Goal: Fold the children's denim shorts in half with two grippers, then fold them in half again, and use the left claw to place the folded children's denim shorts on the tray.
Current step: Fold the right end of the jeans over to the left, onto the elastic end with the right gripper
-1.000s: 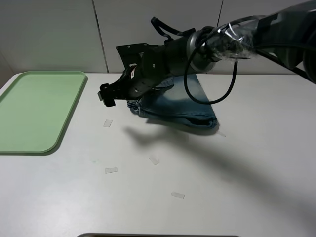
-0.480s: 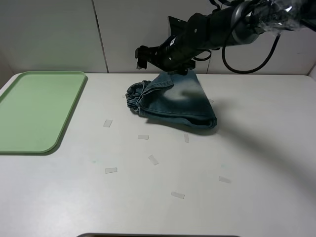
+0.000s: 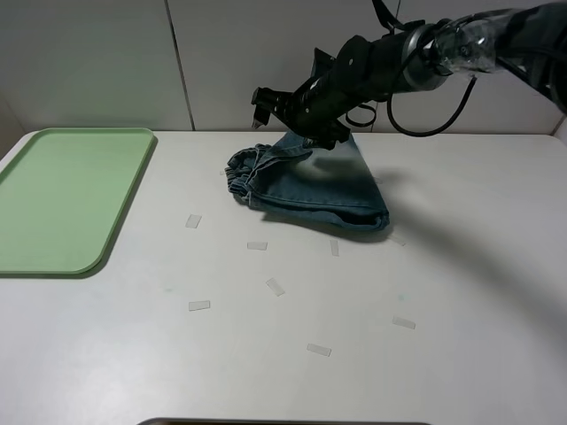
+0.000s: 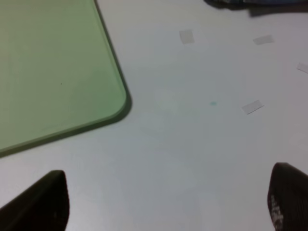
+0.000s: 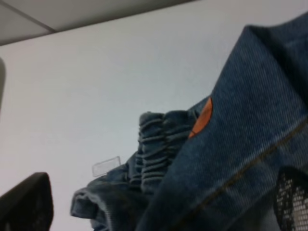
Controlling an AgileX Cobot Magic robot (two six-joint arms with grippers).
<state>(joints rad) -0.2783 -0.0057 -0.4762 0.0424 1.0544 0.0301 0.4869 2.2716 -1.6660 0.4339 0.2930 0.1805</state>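
The children's denim shorts (image 3: 314, 186) lie folded into a wedge on the white table (image 3: 443, 292), at its far middle and well to the right of the tray (image 3: 62, 199) in the high view. Their gathered waistband (image 3: 242, 174) is bunched at the end nearer the tray. The right wrist view shows a small orange patch (image 5: 202, 118) just beside the gathers.

The right gripper (image 3: 264, 102) reaches in from the far right and hangs above the far edge of the shorts. Its fingers are spread wide, with denim below them and nothing pinched.

The left gripper (image 4: 166, 202) is also spread wide and empty. It hovers over bare table near a rounded corner of the pale green tray. Small pale tape tabs (image 3: 193, 221) are scattered over the table between the tray and the shorts.
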